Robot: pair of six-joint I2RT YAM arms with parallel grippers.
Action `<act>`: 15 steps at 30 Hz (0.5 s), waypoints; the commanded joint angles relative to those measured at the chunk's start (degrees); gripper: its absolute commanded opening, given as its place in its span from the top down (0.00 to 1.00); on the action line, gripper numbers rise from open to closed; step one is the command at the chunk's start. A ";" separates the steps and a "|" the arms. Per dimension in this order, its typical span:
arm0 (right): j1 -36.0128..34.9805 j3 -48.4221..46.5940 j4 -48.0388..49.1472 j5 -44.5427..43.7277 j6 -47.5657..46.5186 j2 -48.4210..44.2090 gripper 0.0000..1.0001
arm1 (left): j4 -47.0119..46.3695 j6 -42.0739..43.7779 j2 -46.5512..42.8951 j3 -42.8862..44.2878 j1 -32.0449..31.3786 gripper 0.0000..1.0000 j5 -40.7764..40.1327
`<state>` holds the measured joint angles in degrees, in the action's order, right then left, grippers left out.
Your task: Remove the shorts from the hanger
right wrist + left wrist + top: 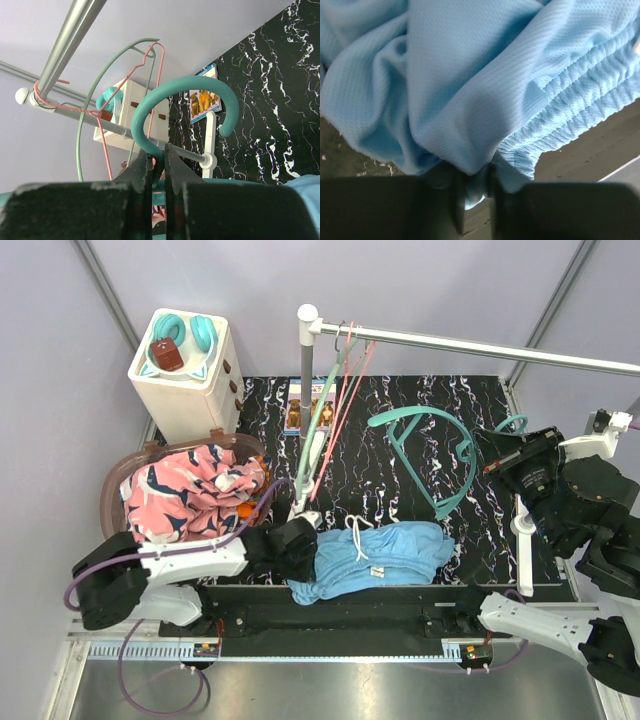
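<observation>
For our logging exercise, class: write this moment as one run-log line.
left pincer: shut on light blue shorts | right pincer: shut on teal hanger | shorts: off hanger, lying on table

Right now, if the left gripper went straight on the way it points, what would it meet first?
The light blue shorts: the left gripper is shut on a fold, and more of that cloth fills the view ahead.

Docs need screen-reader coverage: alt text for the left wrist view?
The left hand is shut on a fold of the light blue shorts, which fill most of the frame. Their gathered elastic waistband runs along the right, and a strip of dark table shows at lower left.
</observation>
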<state>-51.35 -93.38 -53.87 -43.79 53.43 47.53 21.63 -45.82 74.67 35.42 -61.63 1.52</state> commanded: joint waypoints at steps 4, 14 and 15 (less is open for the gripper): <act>-0.33 0.57 2.63 -0.33 0.98 0.11 1.00 | 5.34 1.08 -17.08 -0.45 -0.08 1.00 -6.78; -0.33 -0.22 2.71 -0.68 -1.13 -0.24 1.00 | 28.37 9.78 -29.07 27.13 18.44 1.00 -11.45; -0.33 -0.13 2.71 -0.86 -1.31 -0.33 1.00 | 30.38 10.74 -28.19 34.29 19.95 1.00 -11.62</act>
<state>-51.35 -92.92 -53.84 -43.83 52.90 47.53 45.08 -40.88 45.89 54.52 -47.77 -6.96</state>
